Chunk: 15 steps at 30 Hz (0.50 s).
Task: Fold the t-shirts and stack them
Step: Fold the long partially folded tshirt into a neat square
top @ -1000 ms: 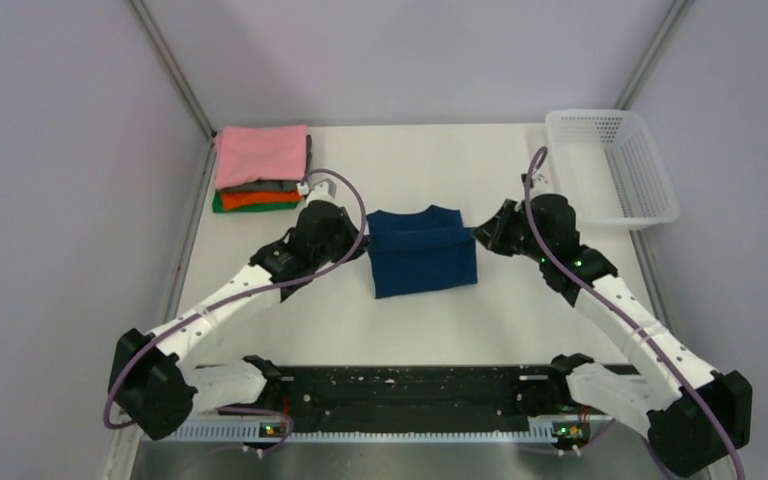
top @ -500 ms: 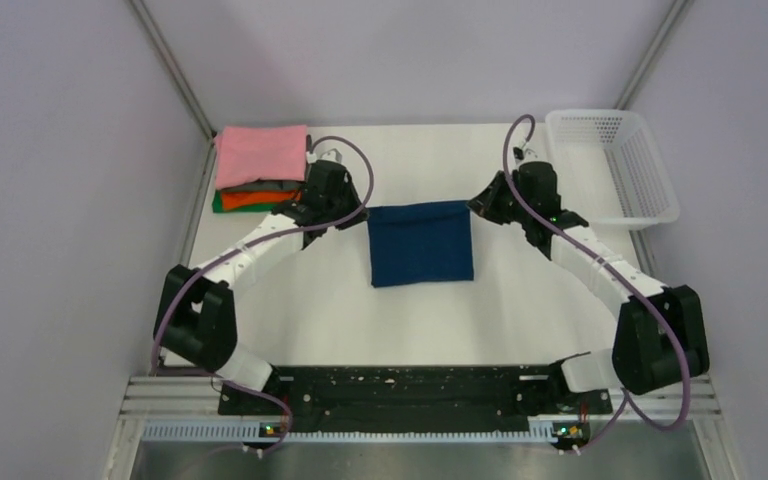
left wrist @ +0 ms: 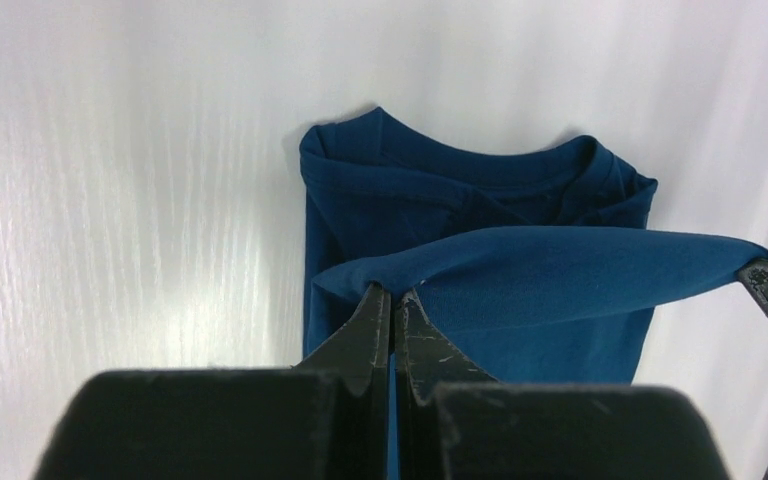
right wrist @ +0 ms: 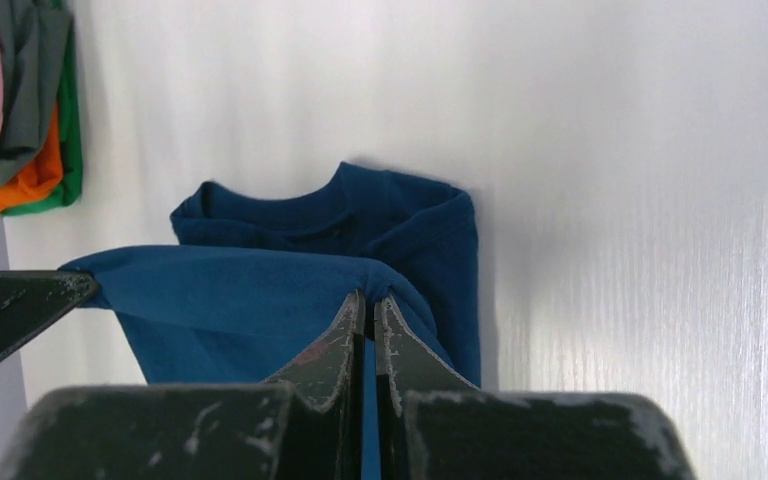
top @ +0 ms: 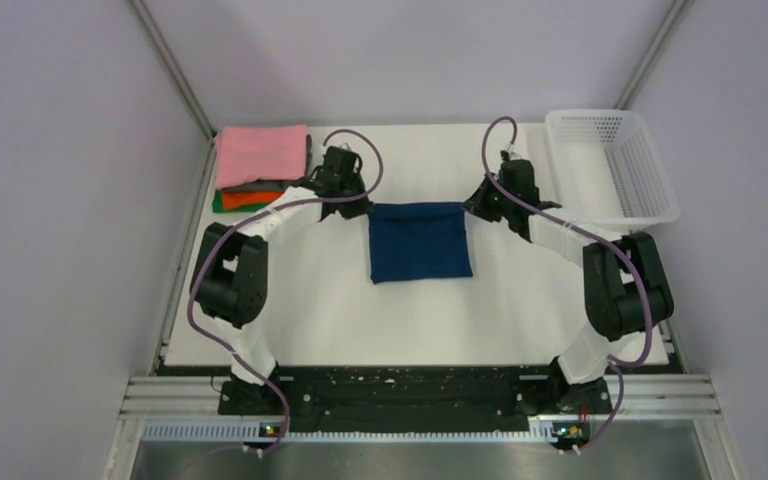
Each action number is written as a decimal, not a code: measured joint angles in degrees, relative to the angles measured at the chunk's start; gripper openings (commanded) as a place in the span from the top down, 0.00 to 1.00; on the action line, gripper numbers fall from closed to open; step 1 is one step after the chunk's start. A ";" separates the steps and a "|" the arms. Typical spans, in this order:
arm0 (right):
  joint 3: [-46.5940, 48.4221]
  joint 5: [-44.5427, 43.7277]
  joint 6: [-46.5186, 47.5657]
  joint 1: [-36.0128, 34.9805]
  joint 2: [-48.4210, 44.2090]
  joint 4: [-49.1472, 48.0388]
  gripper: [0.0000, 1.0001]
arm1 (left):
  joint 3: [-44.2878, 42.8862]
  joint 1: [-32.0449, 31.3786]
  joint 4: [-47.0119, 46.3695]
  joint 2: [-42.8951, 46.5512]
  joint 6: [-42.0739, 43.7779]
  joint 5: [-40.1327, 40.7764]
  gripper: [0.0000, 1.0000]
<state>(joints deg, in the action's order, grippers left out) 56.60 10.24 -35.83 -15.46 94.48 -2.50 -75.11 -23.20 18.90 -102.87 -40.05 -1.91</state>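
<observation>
The navy t-shirt [top: 420, 242] lies mid-table, partly folded. My left gripper [top: 360, 207] is shut on its left corner and my right gripper [top: 476, 205] on its right corner, holding a taut fold over the collar end. In the left wrist view my gripper [left wrist: 392, 292] pinches the raised navy t-shirt [left wrist: 550, 270] above the collar. In the right wrist view my gripper [right wrist: 366, 296] pinches the navy t-shirt [right wrist: 260, 280] likewise. A stack of folded t-shirts [top: 260, 165], pink on top of grey, orange and green, sits at the far left; it also shows in the right wrist view [right wrist: 10, 110].
A white mesh basket [top: 615, 165] stands at the far right corner. The white table [top: 410, 310] runs between grey walls, with a black rail along its near edge.
Both grippers have carried the shirt's near edge away from the bases, toward the far side, not yet covering the collar. Both arms have stretched further out.
</observation>
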 measured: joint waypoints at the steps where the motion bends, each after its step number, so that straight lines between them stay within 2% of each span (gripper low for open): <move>1: 0.28 -0.46 -0.24 0.00 0.79 -0.42 1.00 | -1.16 0.13 0.48 -1.14 0.22 -0.37 1.00; 3: 0.96 -1.33 -0.68 0.00 2.32 -1.14 1.00 | -3.28 0.31 1.09 -3.30 0.55 -1.18 1.00; 4: 1.33 -1.70 -0.85 0.00 3.04 -1.33 0.94 | -4.13 0.42 1.31 -4.11 0.66 -1.49 1.00; 5: 1.68 -1.90 -0.87 0.02 3.63 -1.38 0.89 | -5.05 0.50 1.62 -5.07 0.81 -1.79 0.92; 6: 2.36 -2.03 -1.03 0.02 4.42 -1.44 0.82 | -6.40 0.61 2.25 -6.38 0.90 -2.05 0.80; 7: 2.97 -2.12 -1.18 0.02 5.18 -1.46 0.70 | -6.95 0.74 2.40 -6.93 1.09 -2.19 0.61; 8: 4.66 -2.19 -0.92 0.07 6.71 -1.27 0.34 | -7.78 0.92 2.91 -7.58 1.09 -2.25 0.40; 9: 5.38 -2.25 -1.09 0.13 7.45 -1.31 0.05 | -8.41 1.09 3.21 -8.13 1.29 -2.29 0.24; 10: 6.80 -2.10 -0.87 0.20 8.55 -0.74 0.02 | -8.96 1.31 3.54 -8.44 1.33 -2.38 0.10; 11: 8.31 -1.86 -0.55 0.28 9.60 -0.61 0.01 | -9.38 1.57 4.02 -8.55 1.40 -2.43 0.02; 15: 10.78 -0.02 0.37 0.50 10.29 -1.07 0.01 | -10.23 2.43 4.33 -8.20 1.22 -2.49 0.01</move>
<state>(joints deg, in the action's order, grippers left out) 67.37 10.22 -35.46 -14.96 104.77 -3.57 -85.34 -20.78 23.22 -111.07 -38.83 -4.40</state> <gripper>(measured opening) 0.984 0.981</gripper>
